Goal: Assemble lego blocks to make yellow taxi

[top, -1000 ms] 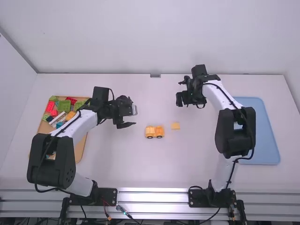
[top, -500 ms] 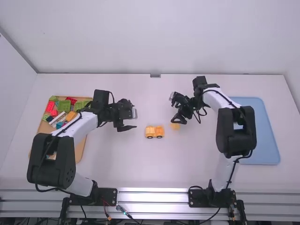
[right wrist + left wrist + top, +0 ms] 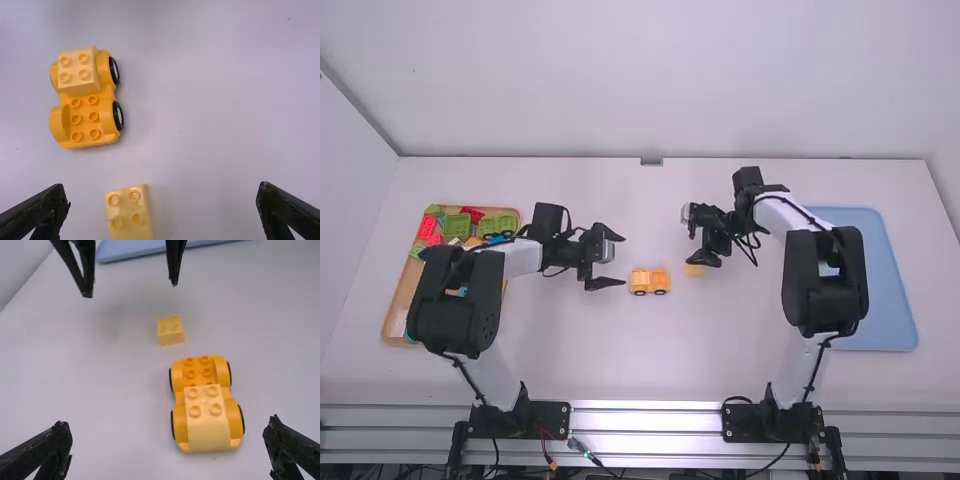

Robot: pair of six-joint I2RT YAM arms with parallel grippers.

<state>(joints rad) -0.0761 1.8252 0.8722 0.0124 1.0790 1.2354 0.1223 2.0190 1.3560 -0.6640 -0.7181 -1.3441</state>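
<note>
In the high view, my left gripper (image 3: 620, 260) stands open just left of the yellow-orange wheeled base (image 3: 641, 290). My right gripper (image 3: 688, 238) is open by the loose pale-yellow block (image 3: 694, 270), partly covering it from above. The left wrist view has my left gripper (image 3: 167, 440) wide apart, the wheeled base (image 3: 198, 370) between its fingers and farther out, a pale-yellow block (image 3: 207, 422) mounted on one end. My right gripper (image 3: 161, 200) also spans wide, with the loose block (image 3: 129, 215) between its fingers, not gripped; the wheeled base (image 3: 85, 120) lies beyond.
A wooden tray (image 3: 395, 312) with red, green and other blocks lies at the left, partly under the left arm. At the right, a blue tray (image 3: 892, 290) sits beside the right arm. The table's back edge meets a white wall.
The right gripper has come leftward and nearer the camera, arriving at the loose block. The left gripper has shifted right and toward the camera, closer to the wheeled base. Base and blocks have stayed put.
</note>
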